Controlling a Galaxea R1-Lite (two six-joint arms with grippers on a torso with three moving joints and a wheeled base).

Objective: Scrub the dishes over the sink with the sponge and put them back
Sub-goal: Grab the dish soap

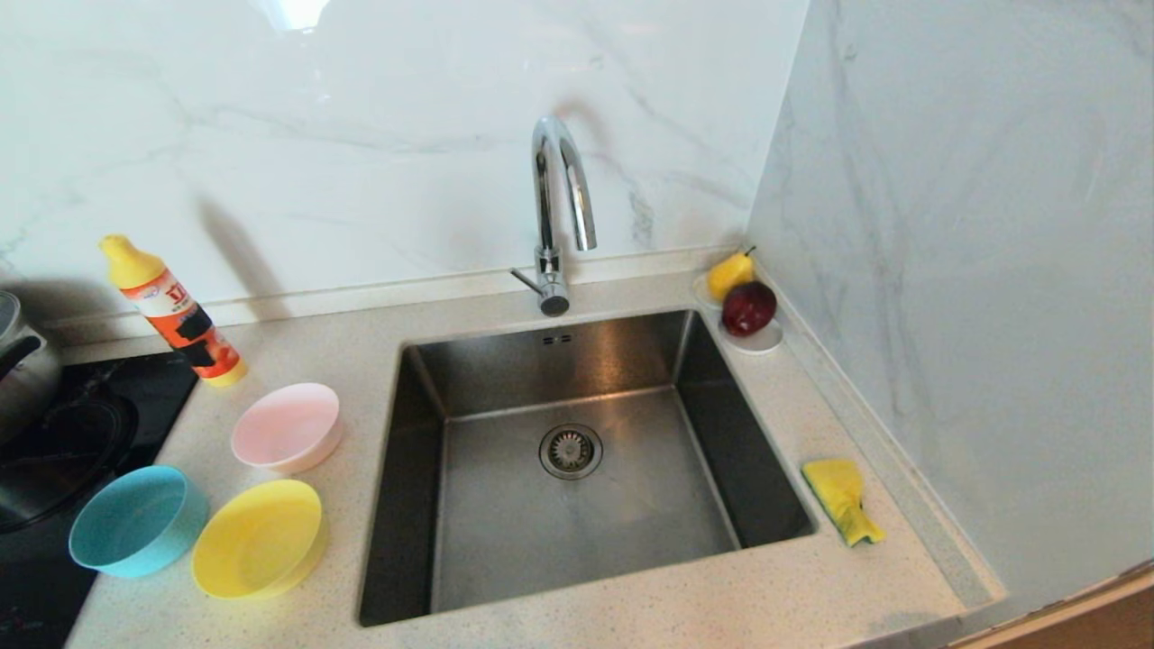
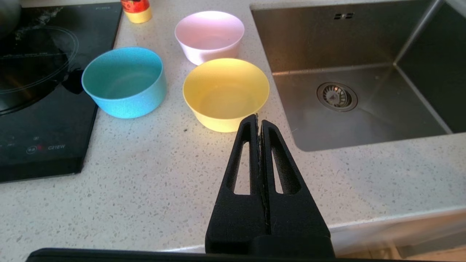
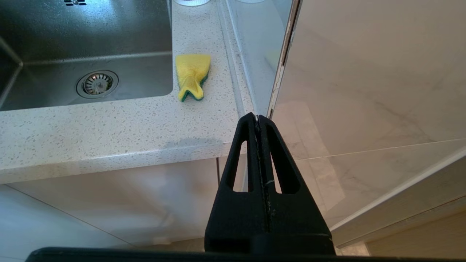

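both grippers, left gripper (image 2: 259, 118) and right gripper (image 3: 256, 117), hang pinched shut and empty off the counter's (image 1: 505, 631) front edge, bowls (image 1: 261, 537) left of the sink (image 1: 577, 469), sponge (image 1: 843, 498) on its right rim.

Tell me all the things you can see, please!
bowls: 3, pink, light blue, yellow, counter left of sink
sink: 1, steel, middle, nothing in it
tap: 1, chrome, behind sink
sponge: 1, yellow and green, counter right of sink
cleaner bottle: 1, orange, yellow cap, behind bowls
pear, apple: 1 each, yellow, dark red, white saucer, back corner
hob: 1, black, far left
pot: 1, steel, on hob
left gripper: black, shut, holds nothing, near yellow bowl
right gripper: black, shut, holds nothing, off counter's front edge
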